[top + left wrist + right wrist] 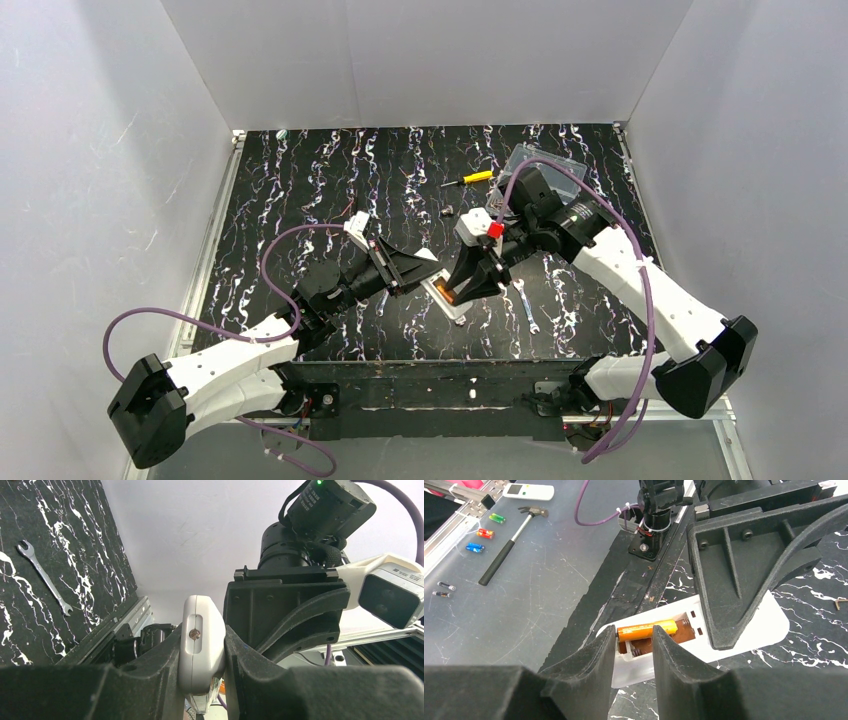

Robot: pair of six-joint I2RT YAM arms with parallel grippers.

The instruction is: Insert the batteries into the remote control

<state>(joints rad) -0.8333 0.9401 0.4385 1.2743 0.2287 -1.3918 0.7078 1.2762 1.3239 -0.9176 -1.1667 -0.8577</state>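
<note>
Here left tool clamps remote control, right tool part-open over battery

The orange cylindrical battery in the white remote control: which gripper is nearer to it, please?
Right. The right gripper sits directly over the battery; the left gripper clamps the remote beside it.

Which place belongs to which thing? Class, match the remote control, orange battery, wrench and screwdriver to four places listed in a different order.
1 remote control; 2 battery; 3 wrench; 4 screwdriver
A on the table, close beside the remote control
B in the remote control's open compartment
C farther back on the table, toward the rear wall
D clamped in the left gripper
Pairs: 1-D, 2-B, 3-A, 4-C
</note>
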